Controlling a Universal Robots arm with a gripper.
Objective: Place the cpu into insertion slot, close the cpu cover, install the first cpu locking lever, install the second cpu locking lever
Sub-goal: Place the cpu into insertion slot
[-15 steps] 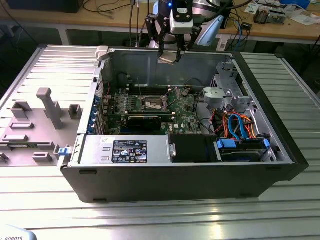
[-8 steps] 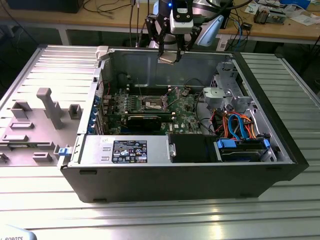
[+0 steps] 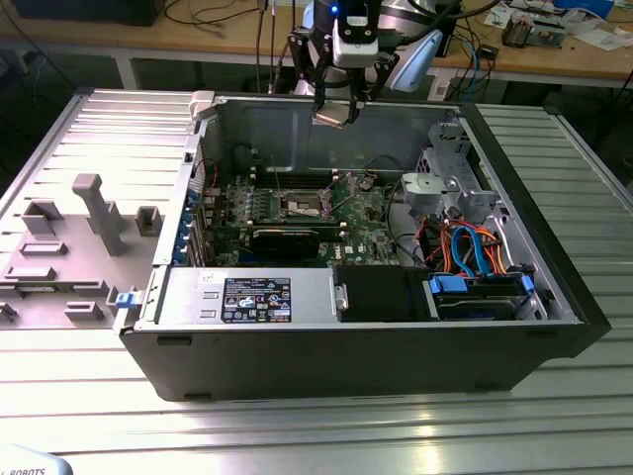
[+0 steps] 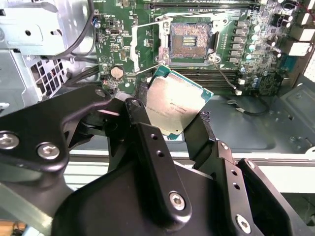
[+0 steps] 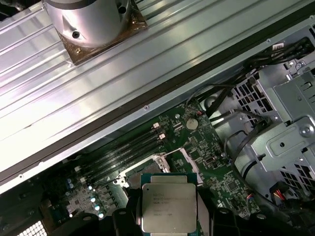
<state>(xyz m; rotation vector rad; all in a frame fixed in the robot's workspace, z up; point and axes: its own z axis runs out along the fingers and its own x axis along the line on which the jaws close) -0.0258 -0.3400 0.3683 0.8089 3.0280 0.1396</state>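
- The fingers (image 4: pixel 147 137) are clamped on two opposite edges of the cpu (image 4: pixel 179 98). Gripping the edges leaves its dull metal top and its underside free of the black pads, probably so that nothing delicate gets pressed.
- The gripper (image 4: pixel 170 112) carries the chip flat, lid side towards the cameras in both wrist views. In the second wrist view it sits slightly askew to the socket's outline.
- In the exterior view the gripper (image 3: pixel 336 107) hangs above the rear wall of the open computer case (image 3: pixel 396 346), well above the board. I judge the chip to be in transit and not yet seated.
- The insertion slot (image 4: pixel 190 42) lies below and ahead of the chip, its dark contact field bare. The exterior view places it near the middle of the green circuit board (image 3: pixel 356 213).
- The cpu cover (image 4: pixel 134 48) appears swung up at one side of the socket, showing as a thin silver frame edge. That leaves the opening clear for the chip.
- The memory slots (image 4: pixel 206 73) run alongside the socket, between it and the held chip in the second wrist view.
- The case lies on its side on a ribbed metal table (image 3: pixel 297 426), which turns the board face-up for work from above.
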